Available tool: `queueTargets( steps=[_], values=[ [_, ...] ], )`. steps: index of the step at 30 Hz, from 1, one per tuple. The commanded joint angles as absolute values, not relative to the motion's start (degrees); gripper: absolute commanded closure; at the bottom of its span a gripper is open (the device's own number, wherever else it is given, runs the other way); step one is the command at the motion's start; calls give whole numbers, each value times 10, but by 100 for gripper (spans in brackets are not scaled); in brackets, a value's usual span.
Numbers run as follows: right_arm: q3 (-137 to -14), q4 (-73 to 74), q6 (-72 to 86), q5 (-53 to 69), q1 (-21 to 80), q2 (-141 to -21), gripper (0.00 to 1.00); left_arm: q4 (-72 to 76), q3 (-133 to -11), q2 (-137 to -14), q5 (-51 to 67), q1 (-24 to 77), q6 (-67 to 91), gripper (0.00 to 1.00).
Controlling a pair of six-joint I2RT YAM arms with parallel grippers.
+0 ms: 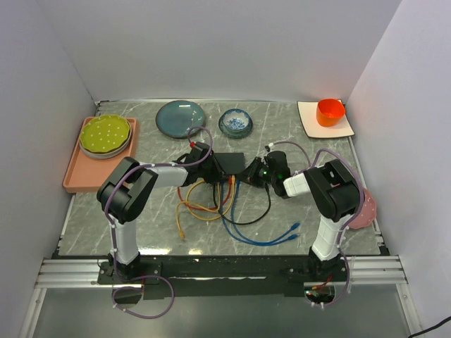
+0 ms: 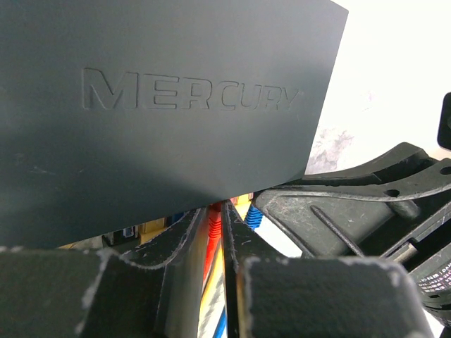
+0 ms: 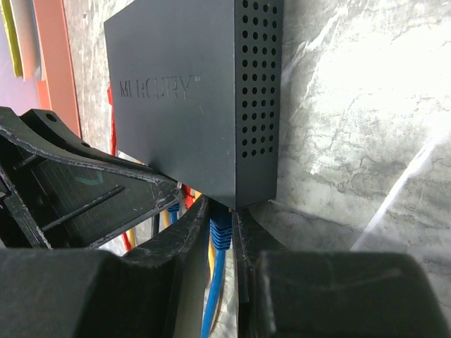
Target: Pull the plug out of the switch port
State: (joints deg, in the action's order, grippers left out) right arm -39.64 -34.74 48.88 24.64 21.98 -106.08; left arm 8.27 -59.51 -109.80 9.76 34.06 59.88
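The switch (image 1: 229, 163) is a flat matte-black box at the table's middle, marked MERCURY in the left wrist view (image 2: 162, 105) and the right wrist view (image 3: 190, 98). Its sockets face the arms, with several plugs in them. My left gripper (image 1: 210, 167) (image 2: 215, 211) is at the socket edge, slightly open at a red plug (image 2: 213, 220). A blue plug (image 2: 254, 215) sits next to it. My right gripper (image 1: 251, 172) (image 3: 223, 211) is at the switch's right corner, shut on a blue plug (image 3: 220, 229) still in its socket.
Orange, red, black and blue cables (image 1: 232, 218) loop on the table in front of the switch. At the back are a teal plate (image 1: 180, 117), a blue bowl (image 1: 235, 122) and an orange cup (image 1: 330, 111) on a white plate. Green plates (image 1: 106, 135) sit on a pink tray (image 1: 76, 176).
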Motion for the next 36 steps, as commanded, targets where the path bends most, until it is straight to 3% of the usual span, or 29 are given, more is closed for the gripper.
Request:
queueTargets(
  steps=[1,23,31,36],
  values=[
    [-397,-294,463,310,253,-1056,100,102,-620,-1107,69,335,607,81],
    [-369,-308,479,366,298,-1062,100,125,-613,-1101,66,326,628,81],
    [-281,-566,626,415,303,-1116,100,153,-592,-1097,72,323,644,81],
    [-272,-601,646,422,308,-1135,100,156,-590,-1098,74,320,646,81]
  ],
)
